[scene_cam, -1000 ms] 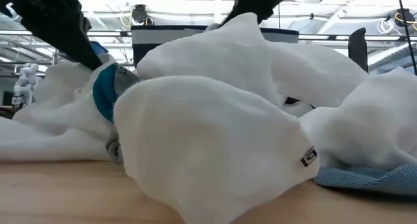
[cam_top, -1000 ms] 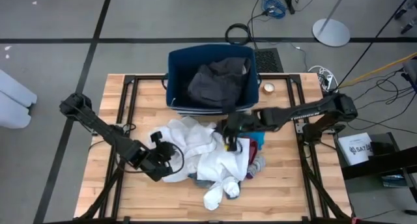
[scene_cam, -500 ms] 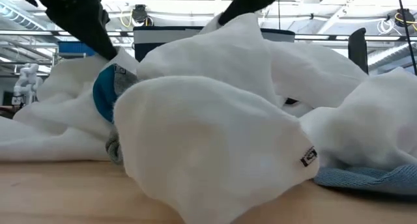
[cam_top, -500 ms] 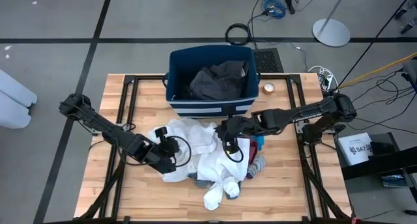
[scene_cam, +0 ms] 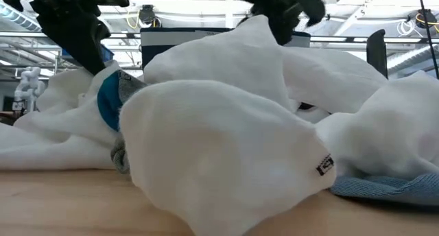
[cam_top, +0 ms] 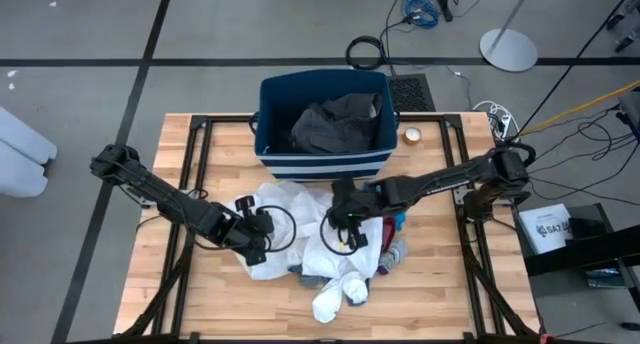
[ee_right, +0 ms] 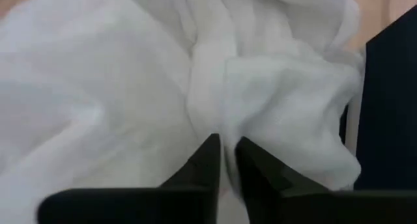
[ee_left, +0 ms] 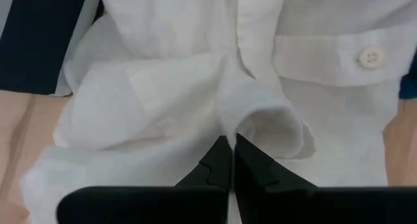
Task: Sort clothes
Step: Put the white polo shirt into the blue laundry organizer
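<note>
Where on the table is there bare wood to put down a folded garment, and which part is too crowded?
Bare wood lies along the table near edge left of the socks, and right of the clothes pile toward the right frame rail. The strip left of the navy bin is also free. The middle is crowded: the white shirt with both arms on it.

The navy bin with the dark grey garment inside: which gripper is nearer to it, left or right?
Right. The right gripper is on the white shirt just in front of the navy bin; the left gripper is farther out, at the shirt's left side.
</note>
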